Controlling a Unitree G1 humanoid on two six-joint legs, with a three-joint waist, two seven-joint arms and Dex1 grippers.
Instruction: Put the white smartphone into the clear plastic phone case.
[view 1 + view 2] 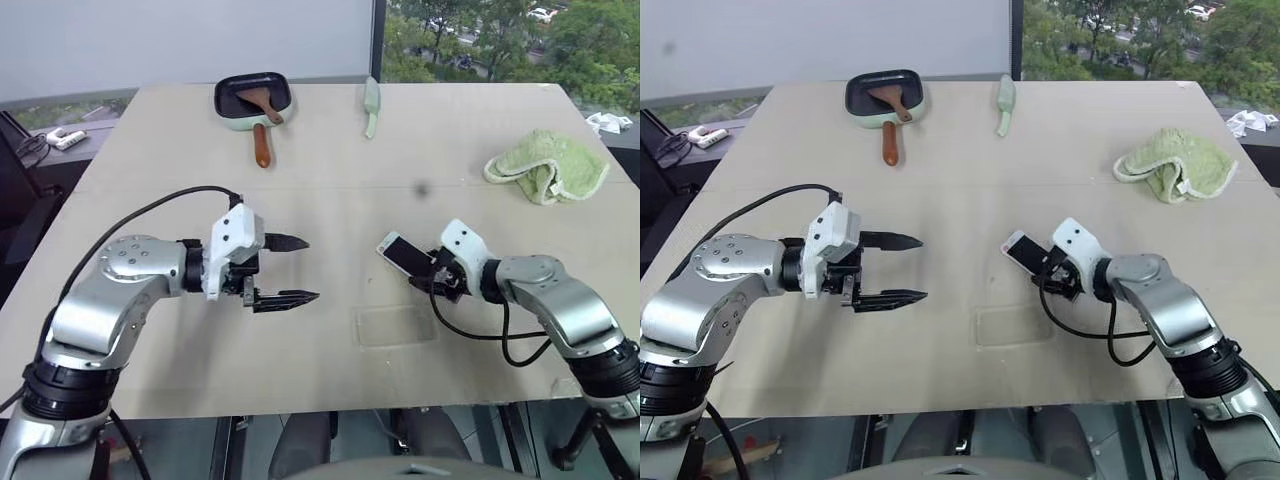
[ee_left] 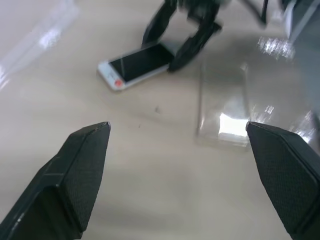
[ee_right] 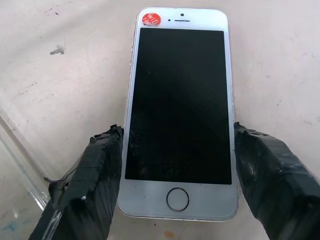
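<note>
The white smartphone (image 1: 400,252) lies screen up on the tan table, a red sticker near its far end. My right gripper (image 1: 422,268) straddles the home-button end, and in the right wrist view both padded fingers (image 3: 100,165) press against the long edges of the phone (image 3: 180,110). The clear plastic phone case (image 1: 393,325) lies flat on the table just in front of the phone, nearer to me, with nothing in it. My left gripper (image 1: 310,268) hovers open to the left, pointing toward the case (image 2: 222,105), its fingers wide apart and holding nothing.
A green-rimmed frying pan (image 1: 253,98) with a wooden spatula sits at the far edge, a pale green utensil (image 1: 371,105) to its right. A crumpled green cloth (image 1: 548,165) lies at the far right. Black cables trail from both wrists over the table.
</note>
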